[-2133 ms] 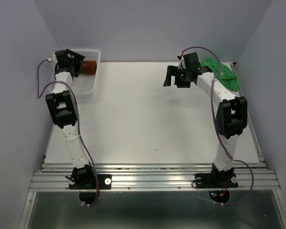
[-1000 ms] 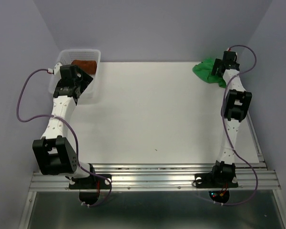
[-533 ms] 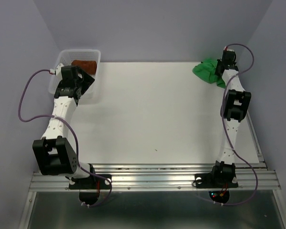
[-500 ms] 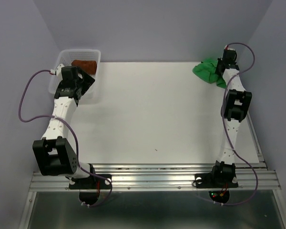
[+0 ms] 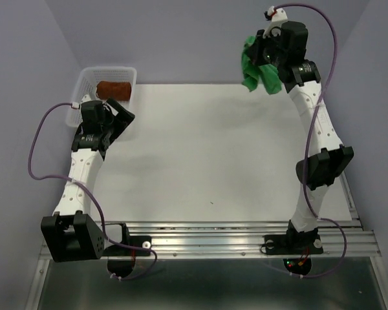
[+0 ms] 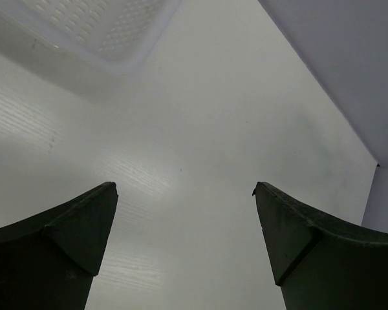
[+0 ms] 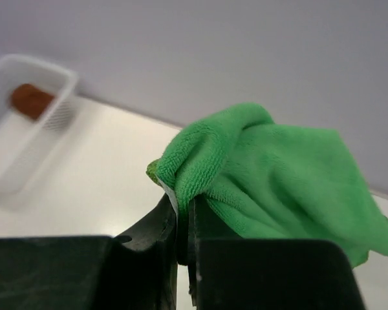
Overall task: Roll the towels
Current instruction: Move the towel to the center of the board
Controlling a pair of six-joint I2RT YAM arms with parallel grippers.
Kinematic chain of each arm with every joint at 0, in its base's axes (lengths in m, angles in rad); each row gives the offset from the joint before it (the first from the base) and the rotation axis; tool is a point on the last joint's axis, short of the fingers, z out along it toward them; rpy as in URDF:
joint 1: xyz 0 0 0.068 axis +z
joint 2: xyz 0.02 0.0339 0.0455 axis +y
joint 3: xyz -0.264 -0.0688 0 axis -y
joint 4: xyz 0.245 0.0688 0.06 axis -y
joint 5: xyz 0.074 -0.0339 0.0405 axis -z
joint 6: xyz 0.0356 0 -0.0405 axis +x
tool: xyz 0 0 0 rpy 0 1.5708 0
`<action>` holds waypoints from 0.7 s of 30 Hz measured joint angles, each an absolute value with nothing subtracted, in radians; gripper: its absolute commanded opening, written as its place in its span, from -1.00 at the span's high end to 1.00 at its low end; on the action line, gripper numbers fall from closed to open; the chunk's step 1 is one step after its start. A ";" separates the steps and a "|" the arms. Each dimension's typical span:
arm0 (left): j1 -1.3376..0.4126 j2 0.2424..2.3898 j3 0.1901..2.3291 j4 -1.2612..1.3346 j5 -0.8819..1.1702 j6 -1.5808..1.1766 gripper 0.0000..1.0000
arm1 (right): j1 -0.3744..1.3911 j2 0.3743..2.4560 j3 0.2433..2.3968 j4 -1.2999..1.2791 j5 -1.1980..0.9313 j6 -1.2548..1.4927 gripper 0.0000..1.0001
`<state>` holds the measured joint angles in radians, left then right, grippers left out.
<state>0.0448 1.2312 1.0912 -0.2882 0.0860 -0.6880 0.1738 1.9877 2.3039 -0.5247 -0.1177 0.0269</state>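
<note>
Lilac walls enclose a smooth white worktop (image 5: 207,155). The crumpled green microfibre towel (image 7: 271,174) hangs above its far right, pinched at a fold by the closed right end effector (image 7: 183,219); light and limp, it likely handles best by a corner. The left end effector (image 6: 183,194) stands open, empty, at far left.

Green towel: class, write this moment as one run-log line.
right claw: shut on green towel, held above table | left claw: open, empty, beside basket | brown roll: in basket

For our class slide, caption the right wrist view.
Right gripper shut on a green towel above the table; white basket holding a brown roll beyond.
</note>
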 measured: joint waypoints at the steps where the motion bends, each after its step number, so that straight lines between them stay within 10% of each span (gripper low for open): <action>1: 0.044 1.216 1.082 -0.292 0.097 -0.688 -0.98 | 0.221 1.946 2.302 -0.525 -0.189 0.030 0.92; 9: 0.045 1.107 1.055 -0.322 0.117 -0.688 -0.98 | 0.210 1.633 1.885 -0.450 -0.352 0.084 0.40; 11: 0.045 1.086 1.050 -0.329 0.116 -0.688 -0.98 | 0.198 1.567 1.688 -0.422 -0.312 0.095 -0.85; 12: 0.045 1.078 1.044 -0.333 0.116 -0.688 -0.98 | 0.197 1.546 1.599 -0.445 -0.284 0.109 -0.99; 21: 0.005 1.093 0.914 -0.369 0.126 -0.677 -0.98 | 0.198 1.468 1.102 -0.653 0.128 0.263 -1.00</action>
